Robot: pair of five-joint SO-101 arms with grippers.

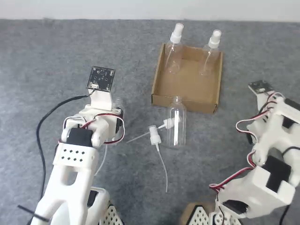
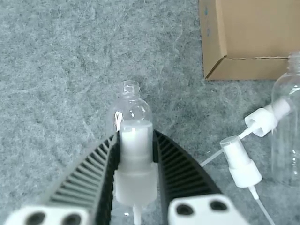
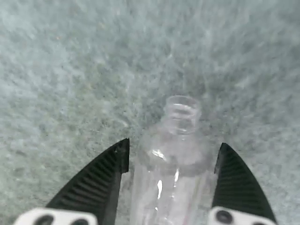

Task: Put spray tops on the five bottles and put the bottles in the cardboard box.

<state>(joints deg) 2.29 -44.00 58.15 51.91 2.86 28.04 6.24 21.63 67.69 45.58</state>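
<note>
so far two capped bottles [image 1: 174,49] stand in the cardboard box [image 1: 185,103]. the left gripper [image 2: 136,137] is clamped on a spray top [image 2: 136,161] above an open bottle [image 2: 131,107]. the right gripper [image 3: 173,145] looks clamped on a bare bottle [image 3: 178,159], and a third bottle [image 1: 177,124] waits by loose tops [image 1: 154,135] on the table [image 1: 56,56].

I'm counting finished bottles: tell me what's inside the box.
A capped bottle and a second bottle stand inside the box, at its far wall, with plain cardboard floor in front of them. The near wall may hide a thin strip of floor.

No readable text (or numbers)
</note>
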